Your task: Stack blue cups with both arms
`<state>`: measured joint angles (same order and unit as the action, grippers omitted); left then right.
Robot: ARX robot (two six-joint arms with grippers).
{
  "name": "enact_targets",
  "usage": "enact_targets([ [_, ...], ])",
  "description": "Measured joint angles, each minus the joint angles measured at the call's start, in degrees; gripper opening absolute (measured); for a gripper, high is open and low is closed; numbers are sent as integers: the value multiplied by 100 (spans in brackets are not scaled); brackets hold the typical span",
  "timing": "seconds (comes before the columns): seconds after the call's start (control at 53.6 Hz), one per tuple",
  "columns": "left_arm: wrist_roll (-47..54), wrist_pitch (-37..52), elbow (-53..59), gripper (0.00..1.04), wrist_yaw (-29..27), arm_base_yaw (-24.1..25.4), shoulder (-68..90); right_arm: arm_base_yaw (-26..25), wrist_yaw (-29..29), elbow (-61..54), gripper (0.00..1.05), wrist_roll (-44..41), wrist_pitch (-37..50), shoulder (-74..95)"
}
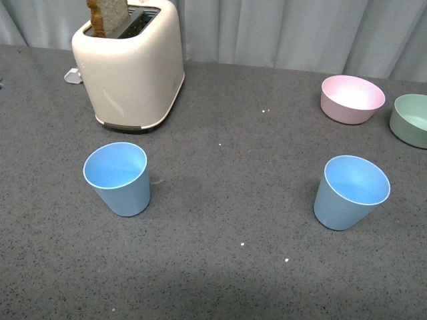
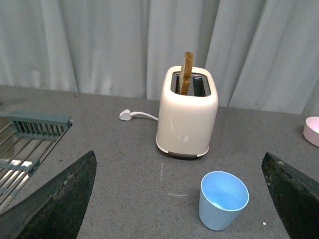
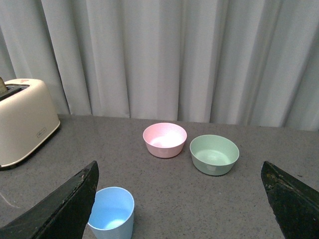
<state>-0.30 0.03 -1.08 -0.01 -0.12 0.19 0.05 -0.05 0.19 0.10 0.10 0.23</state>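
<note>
**Two blue cups standing apart, both grippers open and empty**

Grey speckled table [image 1: 227,200], arms out of the front view. Toaster [image 1: 133,67] at back left, toast slice [image 1: 107,15] sticking out of a slot. Wire rack [image 2: 25,144] shows only in the left wrist view, off beyond the toaster's side. Pink bowl [image 1: 352,99] and green bowl [image 1: 410,120] sit just beside each other at back right.

Left cup [image 1: 119,179] stands upright, mouth up, near and in front of the toaster. Right cup [image 1: 351,192] stands upright, mouth up, in front of the bowls. The cups are well apart, both look empty, nothing touches them. White plug [image 2: 126,115] lies to the left of the toaster.

Left gripper [image 2: 178,154]: jaws wide apart, nothing between them, left cup ahead of it. Right gripper [image 3: 179,163]: jaws wide apart, empty, right cup well below and ahead of the fingers, not held.

Handling, judged: cups look light, stiff, thin-walled and not fragile. The matte skin should give fair grip. The taper means a hard side squeeze could push a cup out of the jaws, and an empty cup will skid or tip on a nudge. Best hold is across the upper wall near the rim on the carried cup, leaving its base free to nest. Steady the other cup low on its wall.
</note>
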Motion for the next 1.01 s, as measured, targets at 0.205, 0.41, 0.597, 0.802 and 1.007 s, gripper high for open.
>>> enact_targets([
  [0.205, 0, 0, 0, 98, 0, 0, 0, 0, -2, 0, 95, 0, 0, 0],
  [0.41, 0, 0, 0, 98, 0, 0, 0, 0, 0, 0, 95, 2, 0, 0],
  [0.597, 0, 0, 0, 98, 0, 0, 0, 0, -2, 0, 95, 0, 0, 0],
  [0.802, 0, 0, 0, 98, 0, 0, 0, 0, 0, 0, 95, 2, 0, 0],
  [1.007, -365, -964, -343, 98, -1147, -306, 634, 0, 0, 0, 95, 2, 0, 0],
])
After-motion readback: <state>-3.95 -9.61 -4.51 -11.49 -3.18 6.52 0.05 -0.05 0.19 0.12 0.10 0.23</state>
